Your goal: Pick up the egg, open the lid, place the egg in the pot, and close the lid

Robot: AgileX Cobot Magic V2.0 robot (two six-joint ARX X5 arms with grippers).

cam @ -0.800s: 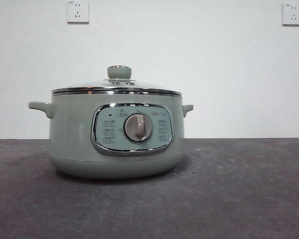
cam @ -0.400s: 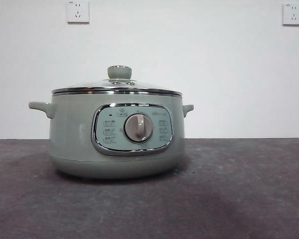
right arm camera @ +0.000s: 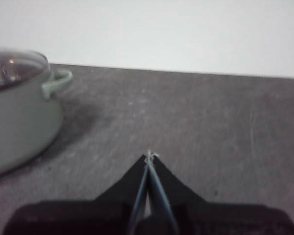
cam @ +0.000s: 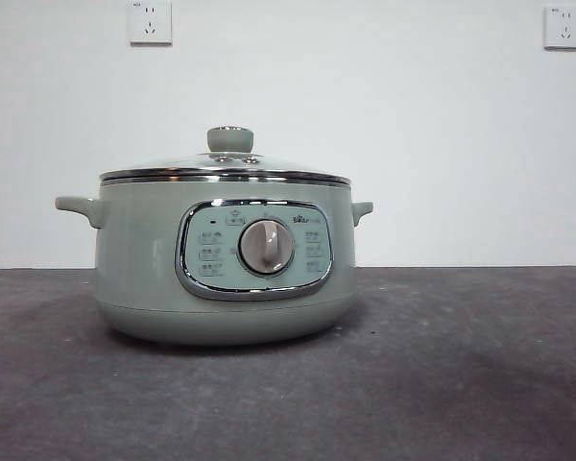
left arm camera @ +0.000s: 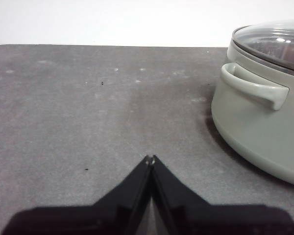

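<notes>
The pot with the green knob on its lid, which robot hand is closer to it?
Left, I think, though it's close. The left gripper hangs shut beside the pot, which looms large in its view. The right gripper, also shut, sees the pot smaller, off to one side.

Unreadable small markings on the pot's control panel.

Left black two-jaw gripper: I see jaws pressed together, empty.
Right black two-jaw gripper: jaws together, empty.
</notes>
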